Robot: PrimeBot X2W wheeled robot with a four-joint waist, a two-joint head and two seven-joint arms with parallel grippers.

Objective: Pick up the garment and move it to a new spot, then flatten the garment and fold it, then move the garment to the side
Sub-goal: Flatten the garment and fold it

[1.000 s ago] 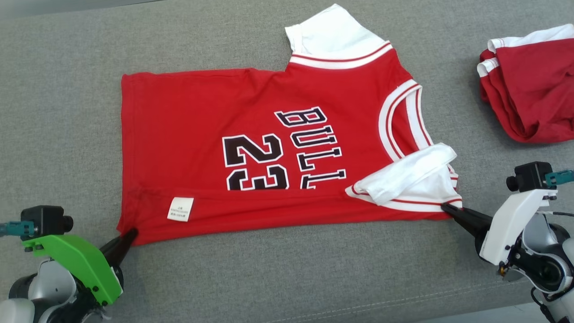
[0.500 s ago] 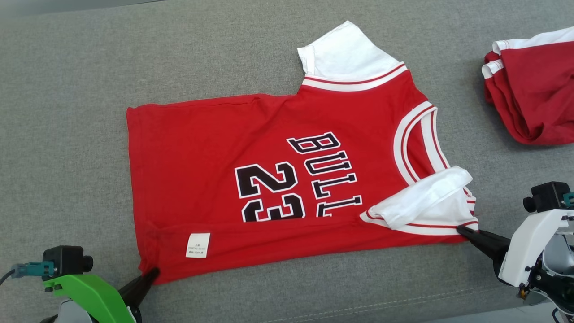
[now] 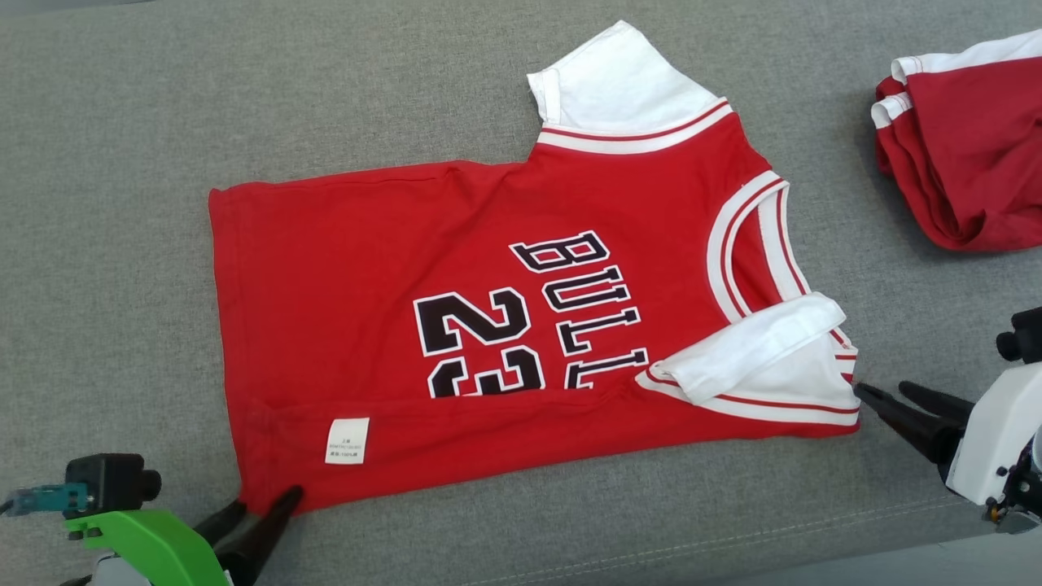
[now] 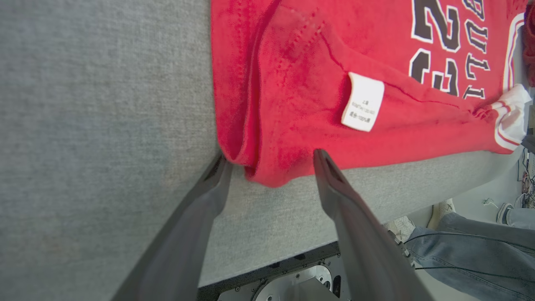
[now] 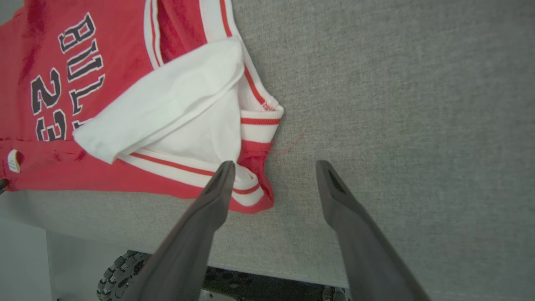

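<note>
- Garment (image 3: 488, 325): red jersey printed "23", lying flat mid-table, hem to the robot's left, neckline to its right. Its near long edge is folded over, so a white care label (image 3: 348, 440) shows.
- Sleeves: one white sleeve (image 3: 753, 354) doubled onto the near right shoulder, the other (image 3: 619, 85) spread on the far side.
- Table (image 3: 122, 203): covered in grey fabric.
- Left fingers (image 3: 281, 505): spread apart and gripping nothing, straddling the garment's near left hem corner (image 4: 267, 177).
- Right fingers (image 3: 895, 415): spread apart and empty, with one tip at the near right shoulder corner (image 5: 255, 196) and the other over bare table.
- Second red garment (image 3: 969, 146): bunched at the far right, well apart.
</note>
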